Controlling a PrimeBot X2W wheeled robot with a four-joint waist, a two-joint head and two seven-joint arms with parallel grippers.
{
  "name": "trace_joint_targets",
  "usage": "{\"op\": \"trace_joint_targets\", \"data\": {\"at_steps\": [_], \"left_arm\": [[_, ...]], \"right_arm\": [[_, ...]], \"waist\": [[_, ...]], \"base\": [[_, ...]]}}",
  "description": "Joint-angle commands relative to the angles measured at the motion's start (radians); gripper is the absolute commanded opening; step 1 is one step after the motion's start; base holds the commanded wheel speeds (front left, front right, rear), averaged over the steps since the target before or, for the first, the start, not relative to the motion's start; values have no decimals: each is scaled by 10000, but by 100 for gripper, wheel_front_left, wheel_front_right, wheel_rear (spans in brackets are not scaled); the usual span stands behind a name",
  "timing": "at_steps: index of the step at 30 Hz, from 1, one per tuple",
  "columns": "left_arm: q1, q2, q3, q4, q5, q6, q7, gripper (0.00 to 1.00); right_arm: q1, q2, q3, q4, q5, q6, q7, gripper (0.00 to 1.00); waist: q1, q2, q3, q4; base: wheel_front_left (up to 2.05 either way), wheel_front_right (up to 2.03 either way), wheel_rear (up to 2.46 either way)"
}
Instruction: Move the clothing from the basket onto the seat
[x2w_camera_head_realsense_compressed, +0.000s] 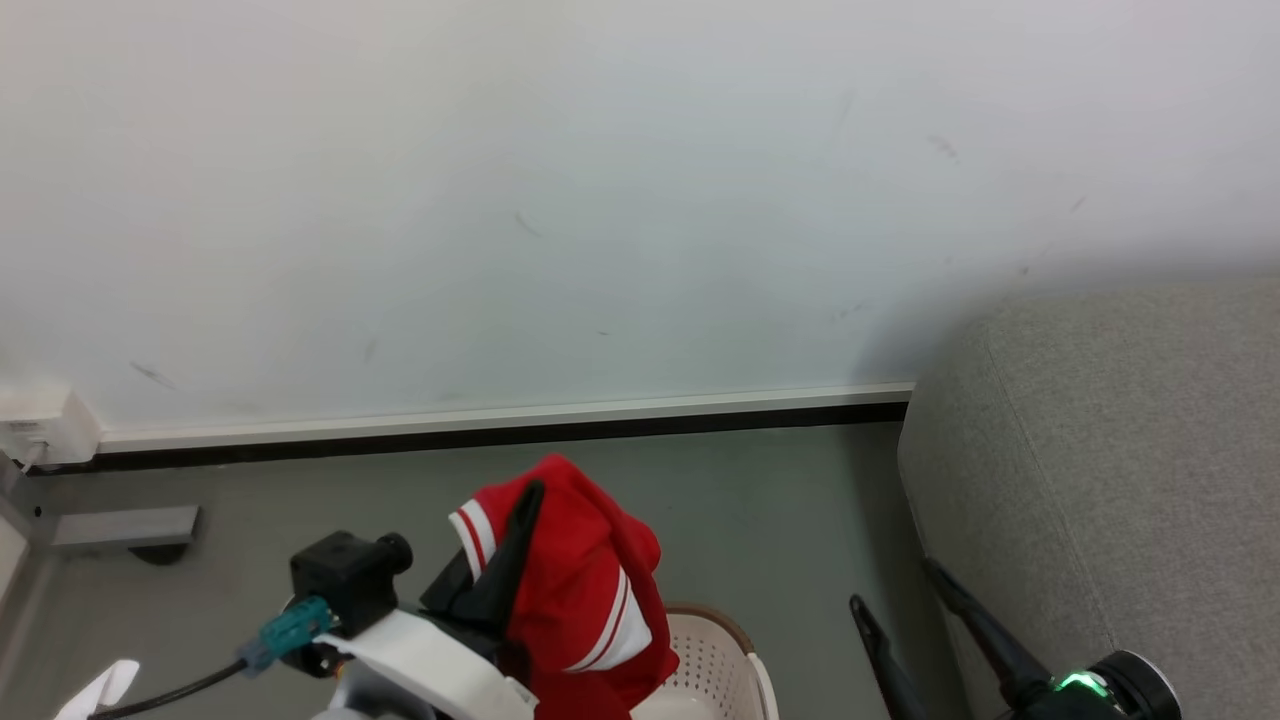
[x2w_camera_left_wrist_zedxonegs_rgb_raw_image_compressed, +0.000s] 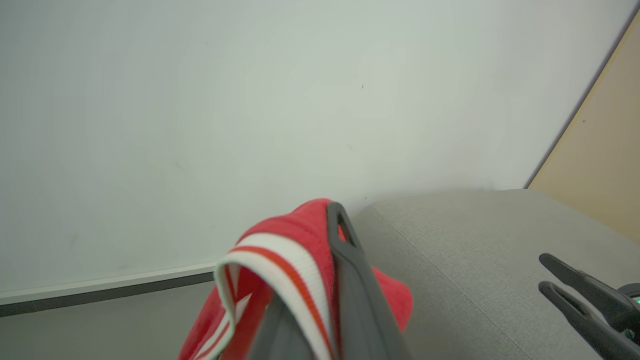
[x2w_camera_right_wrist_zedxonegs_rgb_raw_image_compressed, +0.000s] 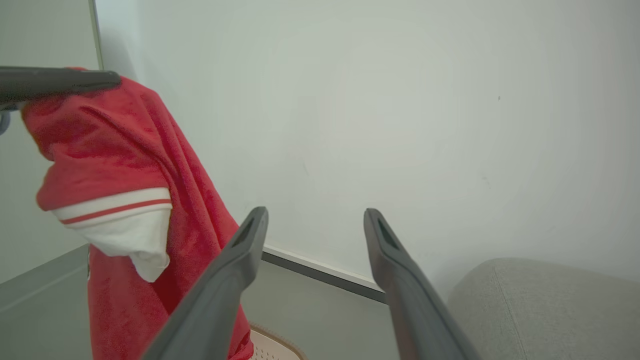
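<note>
Fingers of the left gripper, long, dark and tapered, are clenched on a soft red fleecy garment with white stripe trim; the cloth drapes over them in loose folds and hangs above the oval cream-white perforated plastic basket with a brown rim band, well apart from the large light-grey woven-fabric sofa seat; the right gripper is spread wide with nothing between its fingers, just beside the sofa's rounded corner; the head view gives the basket's holed wall; the left wrist view gives a tan panel behind the sofa; the right wrist view gives a white sleeve panel under the stripes; around are a smooth pale wall, a white-and-black skirting strip and a matt grey floor; the garment hides part of the basket.
</note>
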Motion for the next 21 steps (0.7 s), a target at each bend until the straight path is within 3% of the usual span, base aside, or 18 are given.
{"op": "trace_joint_targets", "data": {"at_steps": [1, 11, 21], "left_arm": [[-194, 87, -11, -133, 177, -78, 59, 0], [-924, 523, -842, -1023, 332, -820, 1266, 0], [-1327, 431, -1967, -1391, 4, -2148, 1870, 0]], "right_arm": [[-257, -313, 353, -30, 112, -21, 1, 100], [-2885, -2675, 4205, 404, 1324, -23, 2, 100], [-4981, -4078, 7102, 454, 3177, -23, 325, 100]], "waist": [[-1, -1, -10, -12], [-1, -1, -100, -179], [-1, -1, -82, -91]], "base": [[0, 0, 0], [0, 0, 0], [0, 0, 0]]}}
